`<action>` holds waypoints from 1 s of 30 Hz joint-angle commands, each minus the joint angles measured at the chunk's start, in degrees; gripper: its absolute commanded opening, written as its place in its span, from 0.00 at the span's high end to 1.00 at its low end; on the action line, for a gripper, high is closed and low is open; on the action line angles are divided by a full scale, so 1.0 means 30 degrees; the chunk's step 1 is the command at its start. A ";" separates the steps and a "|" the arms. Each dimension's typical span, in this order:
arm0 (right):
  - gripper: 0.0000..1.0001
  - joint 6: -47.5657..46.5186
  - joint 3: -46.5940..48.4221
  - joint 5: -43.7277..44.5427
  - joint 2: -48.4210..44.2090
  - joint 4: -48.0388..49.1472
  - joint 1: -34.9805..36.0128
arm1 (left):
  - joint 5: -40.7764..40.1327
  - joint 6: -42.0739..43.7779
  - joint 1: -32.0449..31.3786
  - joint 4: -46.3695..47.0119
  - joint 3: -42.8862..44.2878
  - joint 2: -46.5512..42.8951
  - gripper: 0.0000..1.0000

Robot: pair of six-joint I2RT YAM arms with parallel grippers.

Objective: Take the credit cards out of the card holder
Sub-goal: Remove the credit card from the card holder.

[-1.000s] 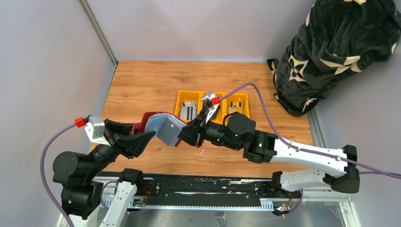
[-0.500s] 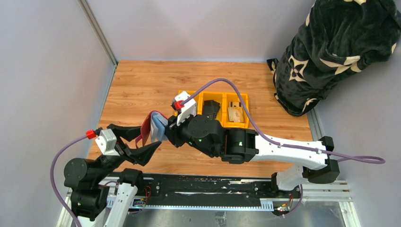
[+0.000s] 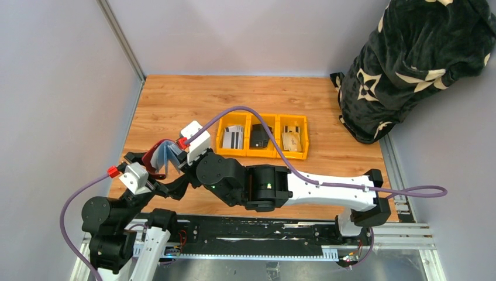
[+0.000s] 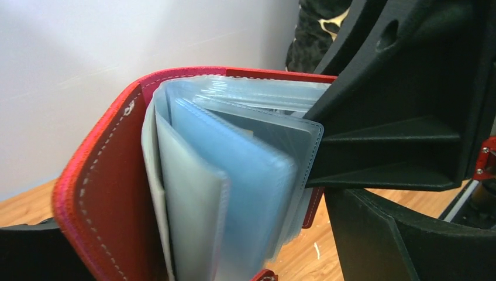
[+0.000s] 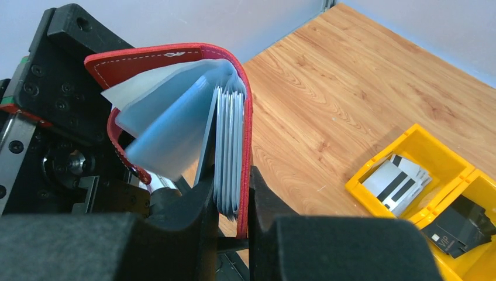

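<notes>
Right wrist view: your right pincer (image 5: pixel 231 196) clamps the stitched red card holder (image 5: pixel 175 58) by its glossy blue-grey sleeves (image 5: pixel 169 123); left pincer (image 4: pixel 193 252) gapes wide around it, ten o'clock of the yellow bin (image 3: pixel 261 154).

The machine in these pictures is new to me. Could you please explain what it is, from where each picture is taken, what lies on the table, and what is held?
These are two robot arms, the left arm and the right arm, fixed at the near edge of a wooden table. The wide picture comes from a camera above and behind them. The close pictures come from a camera on each wrist. On the table stands a yellow bin with three compartments: striped cards on the left, a black item in the middle, tan cards on the right. The right claw is shut on a red card holder, pinching its clear sleeves and one cover. The left claw stands open around the holder.
</notes>
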 commanded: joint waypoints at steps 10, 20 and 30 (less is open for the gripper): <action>1.00 -0.0980 -0.3460 0.0806 -0.3274 0.2412 0.0580 | 0.1858 0.1273 0.0040 -0.1934 0.0990 -0.0321 0.13; 1.00 -0.1045 -0.4570 0.0714 -0.4225 0.2520 0.0606 | 0.1143 0.1135 0.0040 -0.1862 0.1672 -0.0072 0.29; 1.00 -0.1025 -0.4618 0.0549 -0.4437 0.2347 0.0631 | -0.0849 0.1243 0.0040 -0.1349 0.2000 -0.0026 0.36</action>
